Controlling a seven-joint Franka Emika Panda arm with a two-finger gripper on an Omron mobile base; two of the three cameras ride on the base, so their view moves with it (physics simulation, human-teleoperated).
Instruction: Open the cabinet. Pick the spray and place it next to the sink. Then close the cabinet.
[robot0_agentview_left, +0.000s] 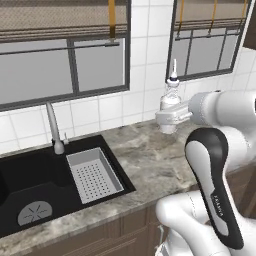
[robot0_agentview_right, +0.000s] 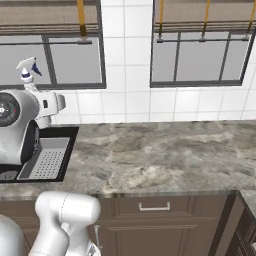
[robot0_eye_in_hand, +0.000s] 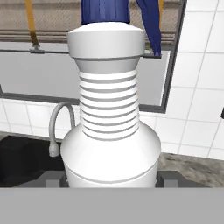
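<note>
Item: spray (robot0_eye_in_hand: 109, 131), white plastic bottle, ribbed narrow neck, blue trigger head on top.

Location: held upright in the gripper (robot0_agentview_left: 169, 120), above the surface (robot0_agentview_left: 150, 155), to the right of the sink (robot0_agentview_left: 30, 185) and well out from the tiled back wall. Whether the base touches the surface cannot be told; in the left base view the bottle appears to hang clear of it.

Grip: the jaws stand fairly wide, closed on the bottle's round lower body, one dark finger (robot0_eye_in_hand: 52, 178) showing at each flank in the hand view. The neck and trigger rise free above the hand.

Handling, judged: light, likely thin-walled and slightly yielding under squeeze; smooth curved plastic, so somewhat slippery. Tall for its foot and top-heavy at the trigger, so prone to tip if set down off-level. Not fragile. Best hold is where it is now, on the broad body below the shoulder; the ribbed neck would be a narrower, less steady hold, and the trigger should be left alone.

Beyond the bottle: strainer tray (robot0_agentview_left: 94, 176) in the right part of the basin; faucet (robot0_agentview_left: 54, 131) behind the sink at the wall; windows (robot0_agentview_left: 60, 65) above.

Status, judged: spray in hand near the sink, not yet set down; cabinet closing remains.
</note>
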